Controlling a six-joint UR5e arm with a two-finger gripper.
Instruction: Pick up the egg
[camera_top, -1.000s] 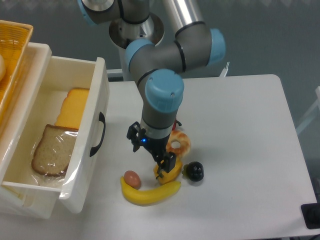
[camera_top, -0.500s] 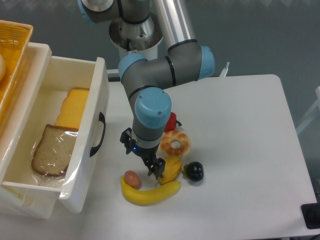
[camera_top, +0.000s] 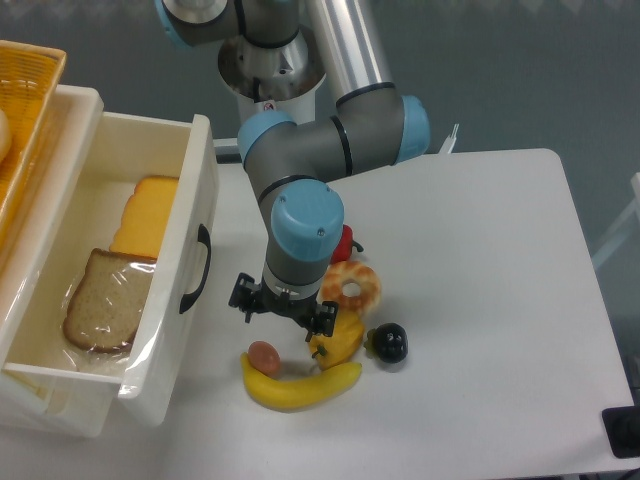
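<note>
Item, the egg (camera_top: 264, 354): we find it in the lower centre of the frame, a small pinkish-brown oval resting on the white table (camera_top: 480, 260), touching or just beside the left end of the banana (camera_top: 300, 385), untouched and not yet lifted. Item, the gripper (camera_top: 283, 309): over the last second we see it shift leftward and turn at the wrist, so that its two fingers, formerly slanted over the yellow pepper (camera_top: 340, 338), now stand spread wide along a near-horizontal line just above the egg, one finger toward the white drawer (camera_top: 190, 250), the other against the pepper's upper edge; nothing is held between them. We judge this a realignment for the grasp: the opening is now roughly centred over the egg, slightly to its right, and a descent appears to be what remains. Item, neighbours: a ring-shaped pastry (camera_top: 351, 287) and a black round fruit (camera_top: 388, 343) to the right of the pepper, a red object (camera_top: 344, 243) half hidden behind the arm. Item, hazard: the banana and pepper crowd the egg closely, and we judge a finger may nudge either on the way down. Item, drawer contents: wrapped bread (camera_top: 104, 302) and a yellow slice (camera_top: 148, 215), at left of frame, undisturbed.
</note>
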